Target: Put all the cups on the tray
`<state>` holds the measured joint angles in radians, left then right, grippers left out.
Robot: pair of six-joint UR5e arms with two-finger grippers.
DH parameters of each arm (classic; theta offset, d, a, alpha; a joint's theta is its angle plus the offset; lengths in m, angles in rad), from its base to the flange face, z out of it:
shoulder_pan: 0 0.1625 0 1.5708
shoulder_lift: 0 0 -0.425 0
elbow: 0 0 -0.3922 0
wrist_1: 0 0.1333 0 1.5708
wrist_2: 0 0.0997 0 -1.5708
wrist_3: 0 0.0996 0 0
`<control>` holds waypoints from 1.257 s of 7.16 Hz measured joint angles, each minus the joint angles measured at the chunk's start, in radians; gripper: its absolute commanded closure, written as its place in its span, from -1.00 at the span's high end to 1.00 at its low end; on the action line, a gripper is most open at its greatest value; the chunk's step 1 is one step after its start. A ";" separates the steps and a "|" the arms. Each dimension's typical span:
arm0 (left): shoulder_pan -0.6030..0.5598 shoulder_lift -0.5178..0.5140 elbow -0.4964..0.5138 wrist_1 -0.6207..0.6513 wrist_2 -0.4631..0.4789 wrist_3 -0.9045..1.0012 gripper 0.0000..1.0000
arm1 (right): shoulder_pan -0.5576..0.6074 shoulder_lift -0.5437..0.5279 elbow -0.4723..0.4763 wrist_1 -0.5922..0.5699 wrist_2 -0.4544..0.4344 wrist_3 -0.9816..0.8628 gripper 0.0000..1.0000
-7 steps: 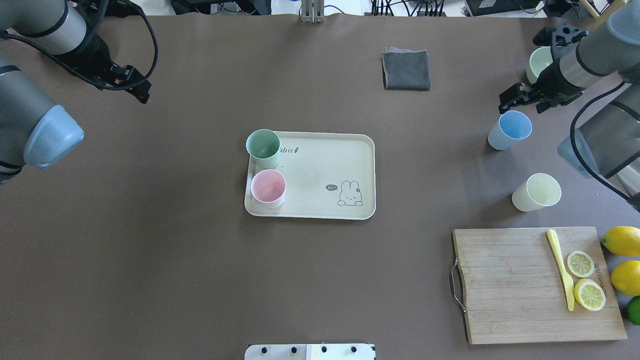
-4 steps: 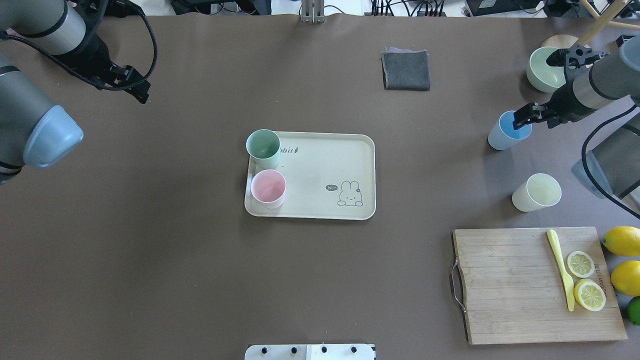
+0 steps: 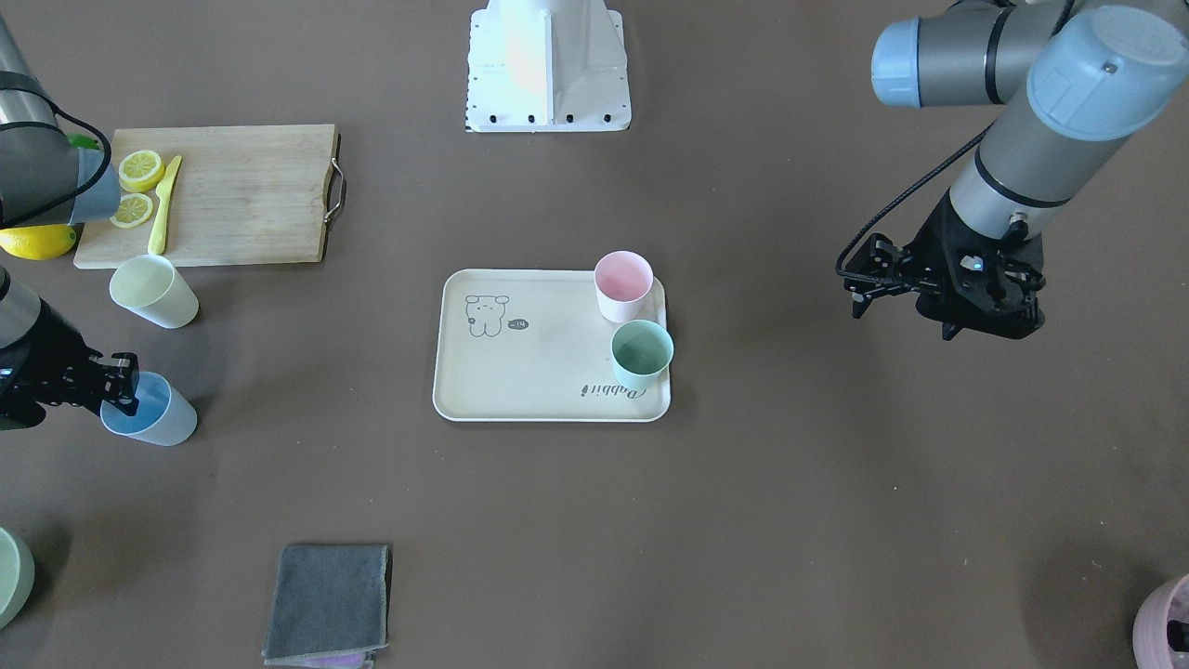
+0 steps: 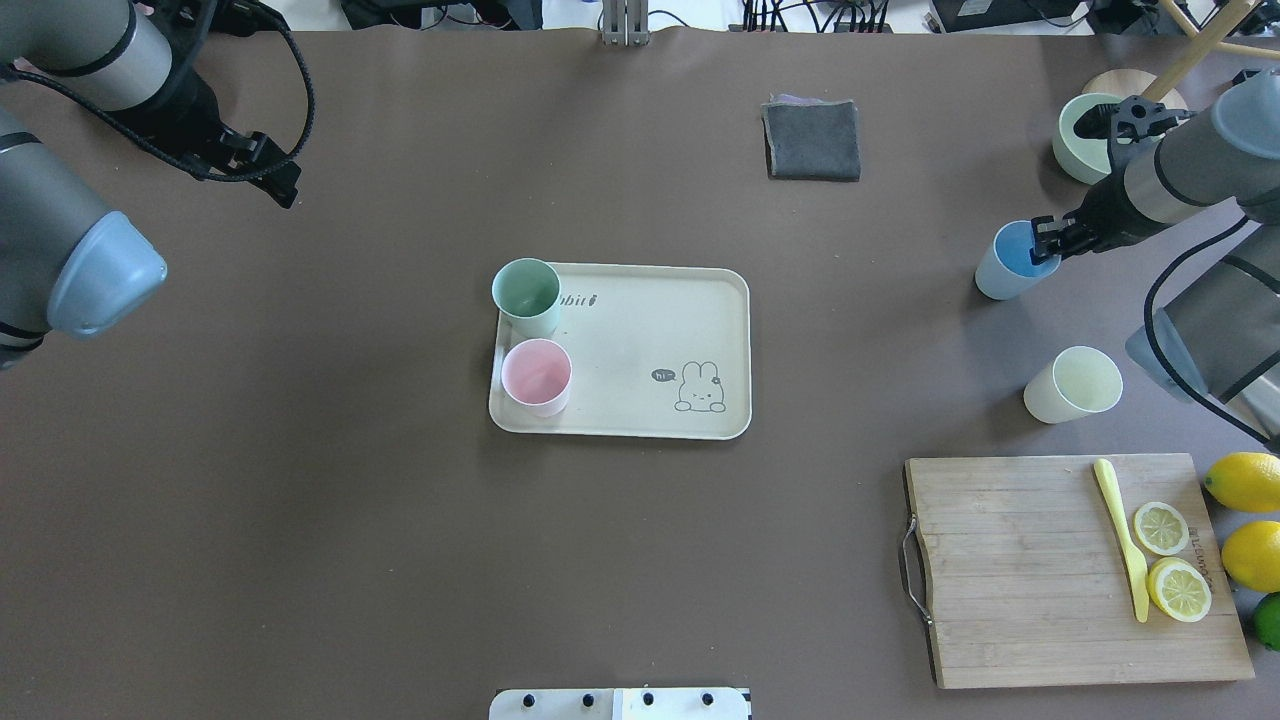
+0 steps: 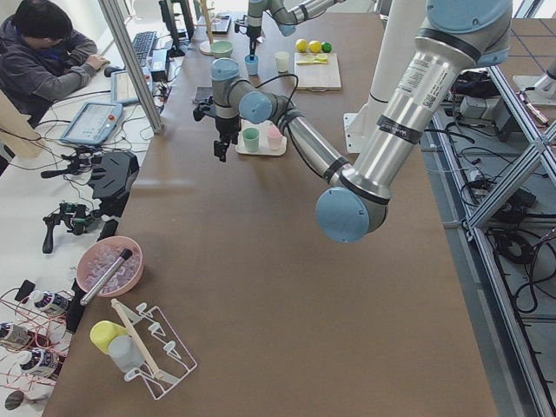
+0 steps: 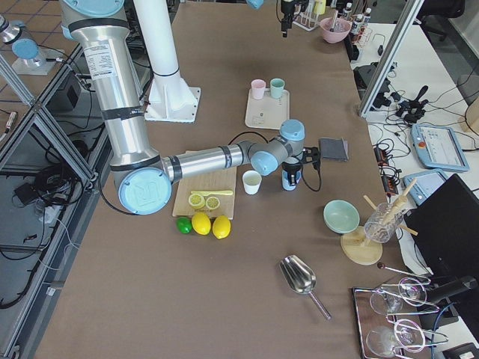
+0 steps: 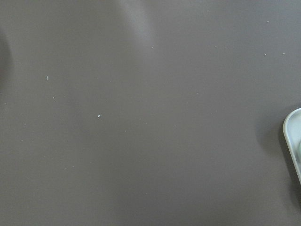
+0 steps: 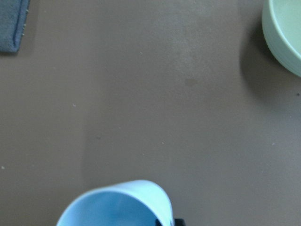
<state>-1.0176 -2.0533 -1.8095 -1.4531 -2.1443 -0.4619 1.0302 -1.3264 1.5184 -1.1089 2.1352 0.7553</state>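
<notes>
The cream tray [image 4: 640, 335] lies mid-table with the mint green cup [image 4: 527, 297] and the pink cup [image 4: 536, 376] standing on its left end. The light blue cup [image 4: 1003, 268] stands upright on the table at the right. My right gripper [image 4: 1047, 246] is down at its rim; its jaws are closing, one finger inside the rim, which shows in the front view [image 3: 119, 383]. The pastel yellow cup [image 4: 1073, 385] stands upright nearer the board. My left gripper [image 4: 280, 185] is open and empty above the far left of the table.
A wooden cutting board [image 4: 1010, 570] with lemon slices and a yellow knife lies at the near right, with whole lemons [image 4: 1245, 480] beside it. A folded grey cloth [image 4: 812, 140] and a green bowl [image 4: 1080, 150] are at the far right.
My right gripper moved from beside the green bowl over to the blue cup and came down onto its rim. The cups and the left arm have not moved.
</notes>
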 measured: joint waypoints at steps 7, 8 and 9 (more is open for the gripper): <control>-0.174 0.107 0.041 0.018 -0.006 0.334 0.95 | -0.240 0.337 0.082 -0.318 -0.149 0.453 -1.00; -0.178 0.114 0.045 0.016 -0.006 0.349 0.95 | -0.287 0.376 0.082 -0.351 -0.182 0.495 -1.00; -0.180 0.116 0.045 0.015 -0.006 0.354 0.95 | -0.319 0.395 0.078 -0.362 -0.201 0.514 -1.00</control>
<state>-1.1972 -1.9370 -1.7646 -1.4384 -2.1506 -0.1080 0.7112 -0.9315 1.5968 -1.4708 1.9340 1.2694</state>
